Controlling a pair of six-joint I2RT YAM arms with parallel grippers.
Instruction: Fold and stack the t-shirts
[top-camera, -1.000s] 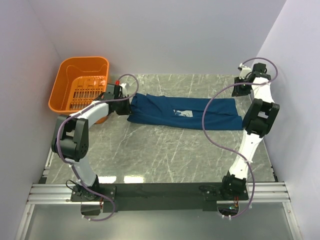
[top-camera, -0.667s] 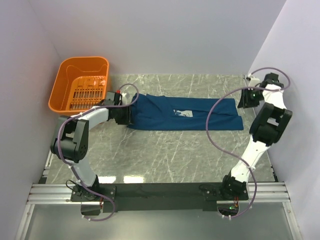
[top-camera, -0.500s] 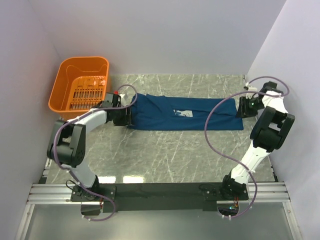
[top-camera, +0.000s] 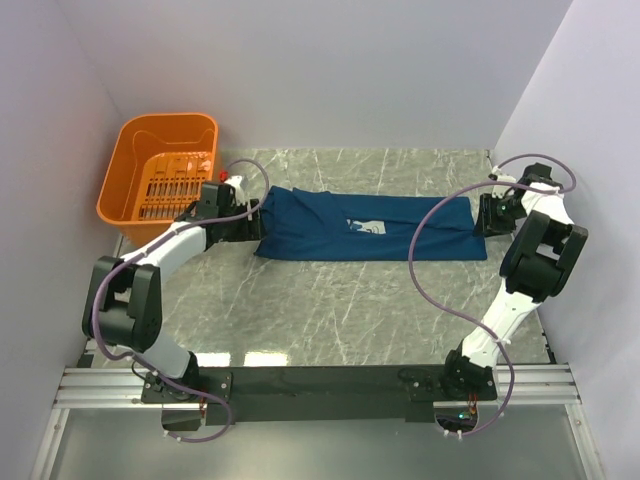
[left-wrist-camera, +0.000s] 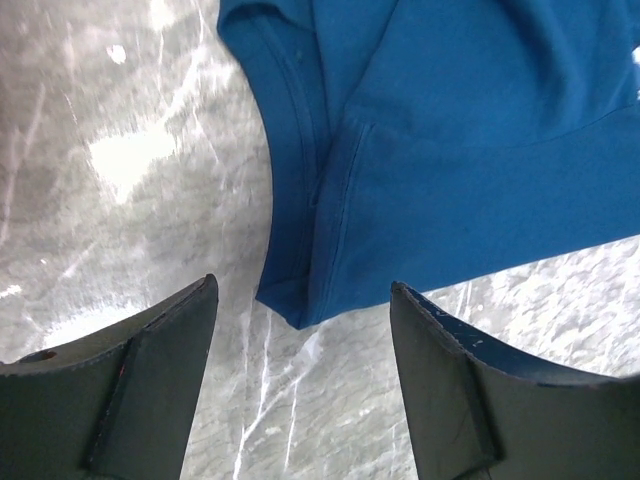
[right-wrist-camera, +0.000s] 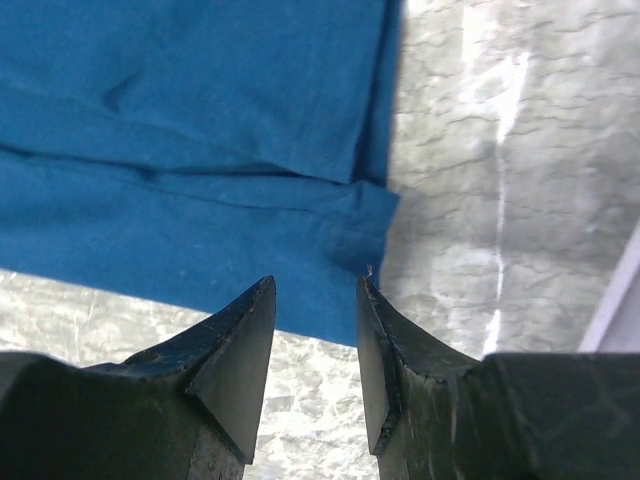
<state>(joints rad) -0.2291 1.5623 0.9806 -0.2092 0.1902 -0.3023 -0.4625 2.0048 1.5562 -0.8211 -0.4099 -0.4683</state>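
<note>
A dark blue t-shirt (top-camera: 370, 227) lies folded lengthwise in a long strip across the far half of the marble table, its small white print (top-camera: 366, 227) facing up. My left gripper (top-camera: 250, 226) sits at the strip's left end, open, and the shirt's hemmed corner (left-wrist-camera: 300, 300) lies on the marble just ahead of its fingers (left-wrist-camera: 150, 350). My right gripper (top-camera: 487, 215) hovers at the strip's right end, open with a narrower gap, its fingertips (right-wrist-camera: 255, 300) above the near right corner of the cloth (right-wrist-camera: 340, 250). Neither holds the fabric.
An orange plastic basket (top-camera: 160, 170) stands at the far left corner, just behind the left arm. White walls close in on the left, the back and the right, with the right wall close beside the right arm (top-camera: 535, 250).
The left gripper has let go of the shirt's left end and drawn back slightly left. The right arm moved toward the near side of the table, to the shirt's right end.
</note>
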